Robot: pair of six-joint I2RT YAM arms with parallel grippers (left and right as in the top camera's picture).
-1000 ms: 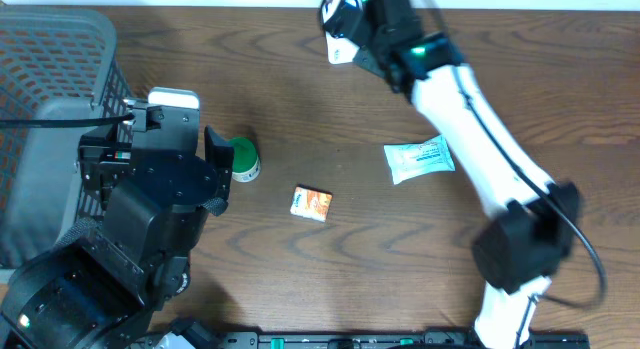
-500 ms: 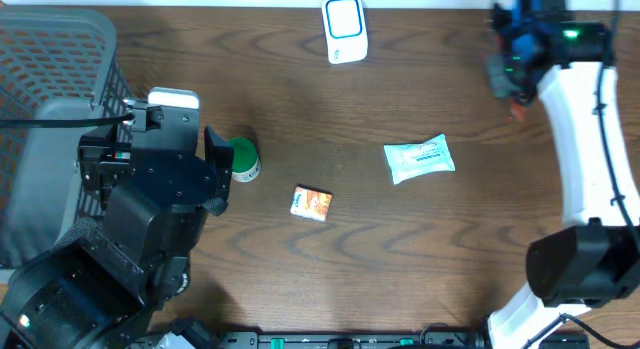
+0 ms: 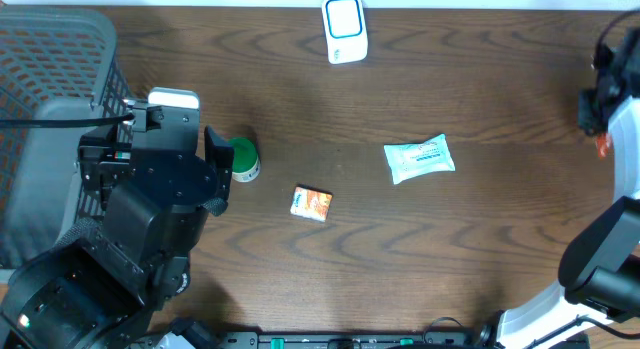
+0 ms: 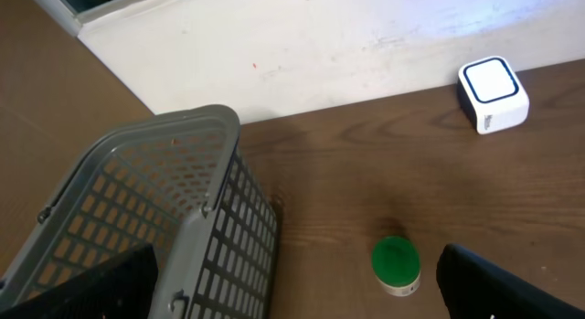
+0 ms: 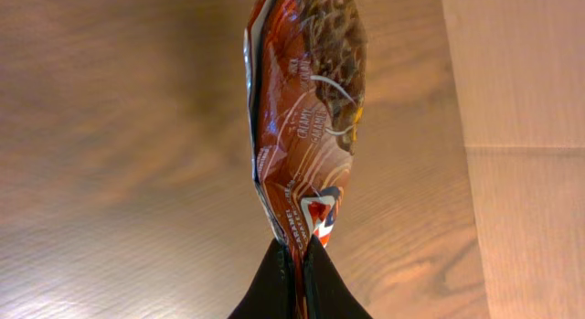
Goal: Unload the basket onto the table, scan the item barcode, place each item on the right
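Snack packet [image 5: 306, 109], brown and red with white print, is pinched at one sealed end by the right gripper [image 5: 297, 278], whose jaws are closed tight on it. In the overhead view this gripper [image 3: 598, 104] is found at the right edge of the worktop [image 3: 480, 249], toward the far right corner, and only a small orange-red part of the packet [image 3: 603, 144] is seen under it. The barcode cannot be made out. The white barcode scanner [image 3: 343, 29] is placed at the far edge of the worktop, near its middle, well apart from the packet. A white wipes pack [image 3: 420, 159] is laid between the middle and the right edge, a small orange box [image 3: 311, 203] near the middle, and a green-lidded jar [image 3: 243, 157] left of it. The left gripper [image 4: 292, 264] is held wide open with nothing in it, near the jar and beside a grey basket [image 4: 164, 200] at the left edge.
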